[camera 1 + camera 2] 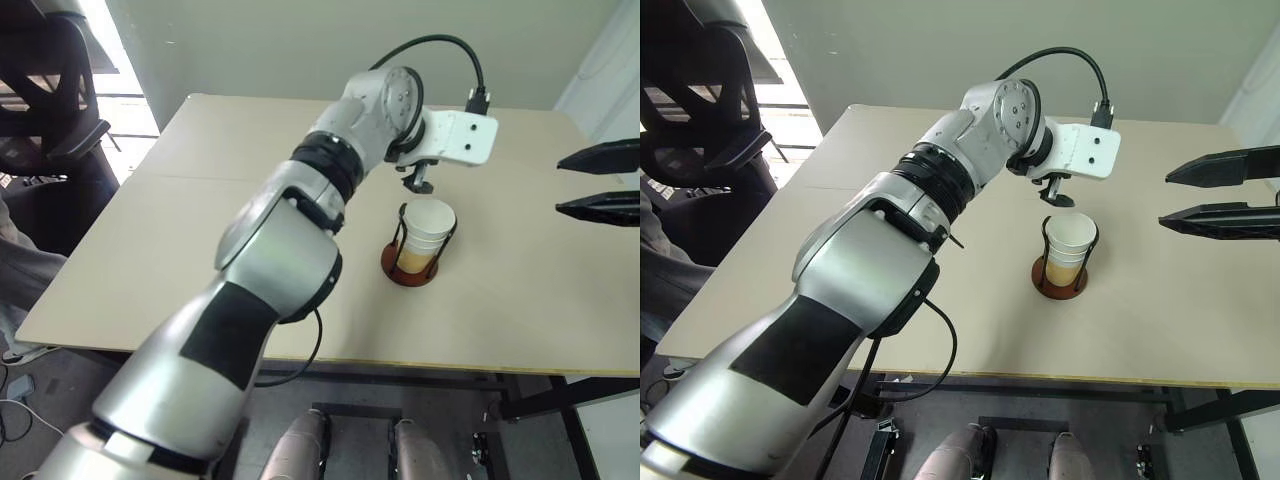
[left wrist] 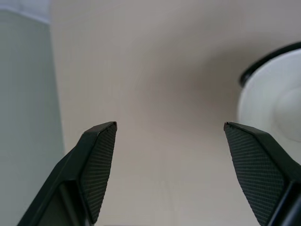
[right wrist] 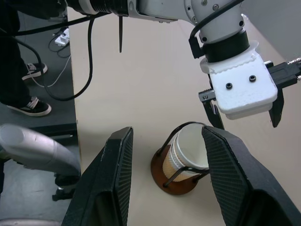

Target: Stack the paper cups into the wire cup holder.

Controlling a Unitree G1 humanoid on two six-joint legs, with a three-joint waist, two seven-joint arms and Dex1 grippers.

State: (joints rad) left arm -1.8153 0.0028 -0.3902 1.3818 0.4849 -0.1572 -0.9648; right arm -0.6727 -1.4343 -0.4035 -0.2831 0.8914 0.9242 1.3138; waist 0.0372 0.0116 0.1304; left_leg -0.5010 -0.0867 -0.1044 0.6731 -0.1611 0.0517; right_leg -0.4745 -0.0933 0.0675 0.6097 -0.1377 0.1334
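We read the stacking as done or nearly so. The paper cups [image 1: 1071,245] sit nested in the wire cup holder [image 1: 1060,280] on the table [image 1: 1180,320]; we count at least 2 rims, and can't confirm the 3rd from here. No loose cups near the holder. Left gripper [image 3: 242,110] hovers just above and behind the holder, fingers wide apart, holding nothing. Right gripper [image 1: 1180,198] is off to the holder's right, fingers apart, empty. Judgement: what's left is to clear the arms.

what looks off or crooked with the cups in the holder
The stacked paper cups stand straight inside the wire cup holder. Nothing is spilled or visibly damaged.
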